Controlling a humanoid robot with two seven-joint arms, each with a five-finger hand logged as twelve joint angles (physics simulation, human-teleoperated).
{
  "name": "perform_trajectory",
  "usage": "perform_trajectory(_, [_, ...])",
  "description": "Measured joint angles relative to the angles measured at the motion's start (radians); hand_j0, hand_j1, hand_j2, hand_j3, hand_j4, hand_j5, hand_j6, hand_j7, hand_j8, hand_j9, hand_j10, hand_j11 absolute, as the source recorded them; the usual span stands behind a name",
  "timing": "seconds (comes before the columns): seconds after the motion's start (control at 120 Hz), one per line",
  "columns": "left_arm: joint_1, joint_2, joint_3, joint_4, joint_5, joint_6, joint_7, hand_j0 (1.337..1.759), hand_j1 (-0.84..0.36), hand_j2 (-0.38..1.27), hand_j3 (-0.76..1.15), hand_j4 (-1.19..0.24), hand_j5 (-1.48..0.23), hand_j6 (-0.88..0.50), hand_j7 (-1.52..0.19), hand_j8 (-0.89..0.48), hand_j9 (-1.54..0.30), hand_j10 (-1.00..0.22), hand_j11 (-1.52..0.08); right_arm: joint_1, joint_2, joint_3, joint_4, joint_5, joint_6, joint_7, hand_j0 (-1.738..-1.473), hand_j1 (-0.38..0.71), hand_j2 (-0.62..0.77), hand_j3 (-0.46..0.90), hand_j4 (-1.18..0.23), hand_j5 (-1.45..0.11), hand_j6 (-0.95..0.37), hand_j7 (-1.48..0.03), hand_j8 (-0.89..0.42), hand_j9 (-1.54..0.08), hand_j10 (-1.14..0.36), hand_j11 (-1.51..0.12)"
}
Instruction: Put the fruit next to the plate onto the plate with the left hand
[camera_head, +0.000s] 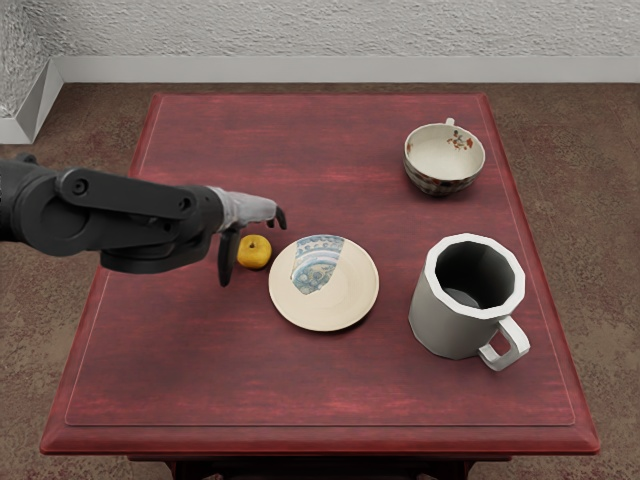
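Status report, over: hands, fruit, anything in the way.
Left hand open, over fruit, no grasp seen. Fruit beside plate, left of its rim, not on it. Right hand not in view. Nothing between fruit and plate.

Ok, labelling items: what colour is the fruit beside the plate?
The fruit is orange-yellow; head view shows it.

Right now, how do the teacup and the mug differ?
The mug looks larger than the teacup. The mug is plain grey-white with faceted sides; the teacup is round and patterned. The mug's handle points toward the near right, the teacup's toward the far edge. Both stand upright and look empty.
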Motion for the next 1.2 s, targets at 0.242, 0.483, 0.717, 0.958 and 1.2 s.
perform_trajectory(0.242, [0.018, -0.008, 0.011, 0.001, 0.018, 0.047, 0.000, 1.658, 0.02, 0.06, 0.00, -0.27, -0.35, -0.27, -0.35, -0.27, -0.35, -0.27, -0.35, 0.000, 0.000, 0.000, 0.000, 0.000, 0.000, 0.000, -1.658, -0.32, 0.00, 0.00, -0.02, -0.03, -0.02, -0.03, -0.02, -0.03, -0.02, -0.03])
perform_trajectory(0.483, [0.029, -0.009, 0.015, 0.002, 0.034, 0.097, -0.001, 1.658, 0.01, 0.06, 0.00, -0.28, -0.37, -0.28, -0.37, -0.28, -0.37, -0.28, -0.37, 0.000, 0.000, 0.000, 0.000, 0.000, 0.000, 0.000, -1.658, -0.32, 0.00, 0.00, -0.02, -0.03, -0.02, -0.03, -0.02, -0.03, -0.02, -0.03])
perform_trajectory(0.717, [0.038, -0.011, 0.017, 0.001, 0.042, 0.130, -0.001, 1.658, 0.01, 0.06, 0.00, -0.29, -0.37, -0.29, -0.37, -0.29, -0.37, -0.29, -0.37, 0.000, 0.000, 0.000, 0.000, 0.000, 0.000, 0.000, -1.658, -0.32, 0.00, 0.00, -0.02, -0.03, -0.02, -0.03, -0.02, -0.03, -0.02, -0.03])
perform_trajectory(0.958, [0.053, -0.016, 0.023, 0.000, 0.048, 0.157, -0.003, 1.658, 0.01, 0.06, 0.00, -0.29, -0.37, -0.29, -0.37, -0.29, -0.37, -0.29, -0.37, 0.000, 0.000, 0.000, 0.000, 0.000, 0.000, 0.000, -1.658, -0.32, 0.00, 0.00, -0.02, -0.03, -0.02, -0.03, -0.02, -0.03, -0.02, -0.03])
perform_trajectory(1.2, [0.069, -0.023, 0.025, 0.004, 0.049, 0.163, -0.003, 1.658, 0.00, 0.06, 0.00, -0.29, -0.37, -0.29, -0.37, -0.29, -0.37, -0.29, -0.37, 0.000, 0.000, 0.000, 0.000, 0.000, 0.000, 0.000, -1.658, -0.32, 0.00, 0.00, -0.02, -0.03, -0.02, -0.03, -0.02, -0.03, -0.02, -0.03])
